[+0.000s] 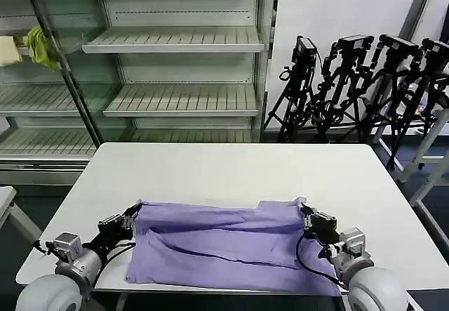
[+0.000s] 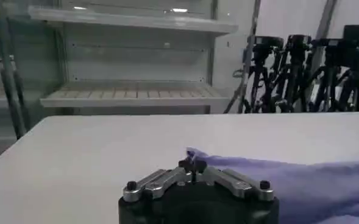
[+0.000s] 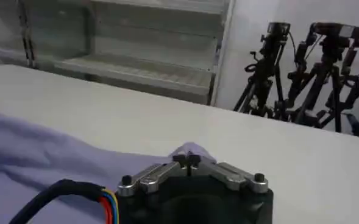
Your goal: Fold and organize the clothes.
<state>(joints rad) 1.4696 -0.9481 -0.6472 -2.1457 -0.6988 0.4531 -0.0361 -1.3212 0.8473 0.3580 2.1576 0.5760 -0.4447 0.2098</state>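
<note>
A lavender T-shirt lies folded over in a wide band across the near half of the white table. My left gripper is shut on the shirt's far left corner, well above the table. At the other end my right gripper is shut on the far right corner, where a small peak of fabric sticks out past the closed fingers. The print side of the shirt is hidden.
Empty metal shelves stand behind the table, with a yellow-green cloth hanging at the far left. Black camera tripods crowd the back right. The far half of the table is bare.
</note>
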